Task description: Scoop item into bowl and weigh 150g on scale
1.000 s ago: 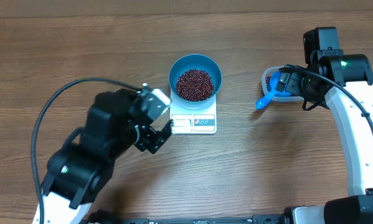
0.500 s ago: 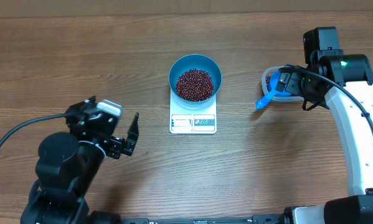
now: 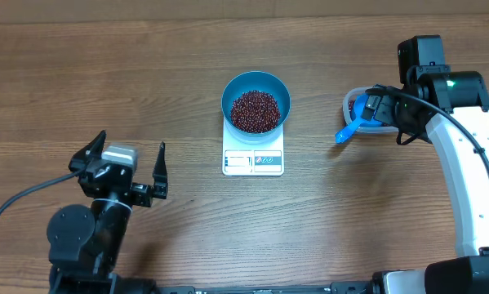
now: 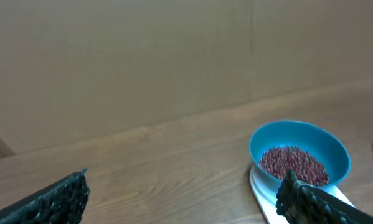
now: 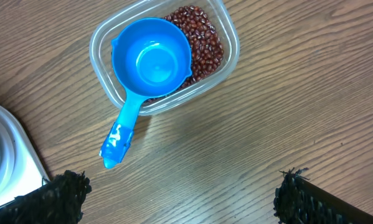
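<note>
**Beans in the bowl, both grippers empty**

From overhead, the blue bowl (image 3: 256, 79) of beans (image 3: 255, 111) sits on the scale (image 3: 253, 162) mid-tabletop. The right wrist view shows the scoop (image 5: 152, 62) lying empty in the clear tub (image 5: 233, 43) toward the right edge, below the right gripper (image 5: 183, 177), fingers wide apart. The left gripper (image 3: 132, 139), fingers also apart, has drawn back from the scale toward the near-left corner.

The overhead camera looks straight down from high up and takes in the whole table (image 3: 146, 65), with the bowl (image 3: 231, 94) on the scale (image 3: 253, 162) at centre frame. The left wrist camera sits well above the table and faces almost level across the wood. It shares that bowl and scale, at its lower right. The right wrist camera looks down from close above the tub (image 5: 230, 37) and scoop (image 5: 152, 65), which the overhead view shows at upper right. A corner of the scale shows at its left edge.
</note>
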Controlling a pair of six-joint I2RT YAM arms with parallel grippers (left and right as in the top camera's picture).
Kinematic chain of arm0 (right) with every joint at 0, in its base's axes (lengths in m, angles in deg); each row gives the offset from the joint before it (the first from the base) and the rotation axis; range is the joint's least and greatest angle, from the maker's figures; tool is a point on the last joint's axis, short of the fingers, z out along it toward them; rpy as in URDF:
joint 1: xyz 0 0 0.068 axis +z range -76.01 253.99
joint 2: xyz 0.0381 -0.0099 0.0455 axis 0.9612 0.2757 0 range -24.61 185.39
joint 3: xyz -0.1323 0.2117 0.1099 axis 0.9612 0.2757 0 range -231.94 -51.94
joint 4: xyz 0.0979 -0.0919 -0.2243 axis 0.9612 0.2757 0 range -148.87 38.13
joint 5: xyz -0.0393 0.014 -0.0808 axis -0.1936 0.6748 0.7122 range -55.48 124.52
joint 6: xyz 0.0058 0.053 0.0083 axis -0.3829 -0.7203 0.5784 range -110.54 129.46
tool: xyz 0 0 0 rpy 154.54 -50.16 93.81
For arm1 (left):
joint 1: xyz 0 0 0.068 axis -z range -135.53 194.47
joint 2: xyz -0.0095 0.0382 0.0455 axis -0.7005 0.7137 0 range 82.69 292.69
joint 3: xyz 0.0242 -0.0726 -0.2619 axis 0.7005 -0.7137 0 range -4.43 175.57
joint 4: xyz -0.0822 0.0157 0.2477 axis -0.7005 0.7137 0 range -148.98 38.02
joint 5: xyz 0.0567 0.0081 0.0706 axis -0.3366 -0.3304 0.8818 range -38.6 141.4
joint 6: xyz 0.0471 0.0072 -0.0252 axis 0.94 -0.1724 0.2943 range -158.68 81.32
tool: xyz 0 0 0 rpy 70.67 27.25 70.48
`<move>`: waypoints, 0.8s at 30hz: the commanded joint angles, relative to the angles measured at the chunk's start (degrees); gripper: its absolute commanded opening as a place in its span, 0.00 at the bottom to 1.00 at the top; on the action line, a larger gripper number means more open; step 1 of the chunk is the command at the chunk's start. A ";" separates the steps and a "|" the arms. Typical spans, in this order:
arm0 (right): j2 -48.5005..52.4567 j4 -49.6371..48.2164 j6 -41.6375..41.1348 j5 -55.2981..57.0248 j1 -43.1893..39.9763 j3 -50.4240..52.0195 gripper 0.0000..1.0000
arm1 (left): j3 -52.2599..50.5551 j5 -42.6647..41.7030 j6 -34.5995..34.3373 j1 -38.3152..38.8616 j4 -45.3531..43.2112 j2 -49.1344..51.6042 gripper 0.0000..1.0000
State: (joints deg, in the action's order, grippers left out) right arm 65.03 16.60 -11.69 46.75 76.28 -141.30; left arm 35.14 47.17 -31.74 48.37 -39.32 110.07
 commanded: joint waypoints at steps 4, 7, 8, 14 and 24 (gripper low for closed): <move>0.07 -0.35 0.63 0.13 -0.15 -1.77 1.00 | -7.74 0.37 -6.38 -2.25 -8.07 -4.74 0.99; 0.07 -0.35 0.63 0.13 -0.15 -1.77 1.00 | -11.15 0.35 -8.70 -3.96 -11.52 -7.02 0.99; 0.04 -0.35 0.63 0.15 -0.15 -1.77 1.00 | -12.31 0.33 -8.90 -4.63 -12.61 -7.87 1.00; 0.07 -0.35 0.63 0.13 -0.15 -1.77 1.00 | -17.75 0.20 -8.92 -8.20 -16.28 -13.25 0.99; 0.07 -0.35 0.63 0.13 -0.15 -1.77 1.00 | -24.13 1.73 -8.90 -10.47 -21.05 -21.35 1.00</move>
State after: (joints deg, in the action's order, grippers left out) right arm 65.03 16.60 -11.71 46.77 76.28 -141.30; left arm 13.11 47.70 -40.07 38.66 -59.08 90.85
